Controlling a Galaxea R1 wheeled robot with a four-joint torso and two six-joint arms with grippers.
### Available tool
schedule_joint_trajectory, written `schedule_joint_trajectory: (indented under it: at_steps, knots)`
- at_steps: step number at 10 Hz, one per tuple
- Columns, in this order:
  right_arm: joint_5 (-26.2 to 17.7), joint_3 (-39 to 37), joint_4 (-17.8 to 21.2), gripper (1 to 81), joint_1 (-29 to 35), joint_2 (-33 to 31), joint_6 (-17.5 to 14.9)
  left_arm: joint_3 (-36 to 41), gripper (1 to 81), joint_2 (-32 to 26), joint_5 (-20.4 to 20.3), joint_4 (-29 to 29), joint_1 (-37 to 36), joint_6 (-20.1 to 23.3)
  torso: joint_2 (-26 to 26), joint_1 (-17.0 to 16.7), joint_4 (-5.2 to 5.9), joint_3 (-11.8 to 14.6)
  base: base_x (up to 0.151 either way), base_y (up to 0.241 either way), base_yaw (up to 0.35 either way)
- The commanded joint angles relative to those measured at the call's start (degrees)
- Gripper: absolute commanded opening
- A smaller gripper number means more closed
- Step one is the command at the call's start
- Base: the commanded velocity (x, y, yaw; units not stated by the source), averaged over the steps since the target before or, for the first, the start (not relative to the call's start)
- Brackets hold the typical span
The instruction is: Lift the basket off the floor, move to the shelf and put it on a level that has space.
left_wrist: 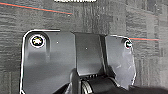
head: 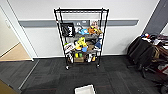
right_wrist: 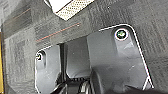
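Gripper state: can't tell for either arm. Both wrist views show mostly the dark mount plate over carpet; fingers not resolvable.

Basket (head: 85, 89) sits on the floor (head: 50, 75) at the near edge of the head view, centred, cut off by the frame; just its white lining and part of the rim show. In the right wrist view a corner of it (right_wrist: 71, 7) shows, cream weave with white lining, resting on carpet, apart from the plate. In the left wrist view a pale strip (left_wrist: 75, 0) at the frame edge is probably the same basket, too clipped to confirm.

Open carpet between basket and shelf (head: 81, 37), nothing lying in that lane. Shelf stands against the far wall (head: 45, 37), on castors. Top level (head: 81, 11) is bare wire grid. The tiers below carry toys and boxes, too blurred to itemise; a black bag (head: 67, 29) hangs at the left side.

Right side: dark chairs and clutter (head: 150, 52) crowd the far-right floor area. Left side: doorway with pale wooden flooring (head: 15, 53) beyond a threshold. A thin red line (left_wrist: 37, 8) crosses the carpet in the wrist views.

Surface: dark charcoal carpet tiles, faint seams. Wall is white with a grey band.
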Motion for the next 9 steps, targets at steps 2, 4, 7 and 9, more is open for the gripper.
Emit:
schedule_joint_trajectory:
  at_steps: [2, 4, 7, 9]
  knots:
    - [-2.5, 0.2, 0.1, 81.1, 1.9, -0.9, 0.0, 0.3, 81.1, -0.8, 3.5, 0.2, -2.4, 0.2, 0.0, 0.0, 0.0, 0.0, 0.11, 0.0, 0.0]
    - [-2.4, 0.2, 0.1, 81.1, 1.9, -0.9, 0.0, 0.2, 81.1, -0.8, 3.5, 0.2, -2.4, 0.2, 0.0, 0.0, 0.0, 0.0, 0.111, 0.0, 0.0]
    - [-2.4, 0.7, 0.1, 81.1, 2.2, -0.9, 0.0, 0.0, 81.1, -0.8, 3.5, 0.2, -2.3, 0.1, 0.0, 0.0, 0.0, 0.0, 0.11, 0.0, 0.0]
    - [-2.4, 0.4, 0.1, 81.1, 2.2, -0.9, 0.0, -0.2, 81.1, -0.8, 3.5, 0.2, -2.3, 0.1, 0.0, 0.0, 0.0, 0.0, 0.107, 0.0, 0.0]
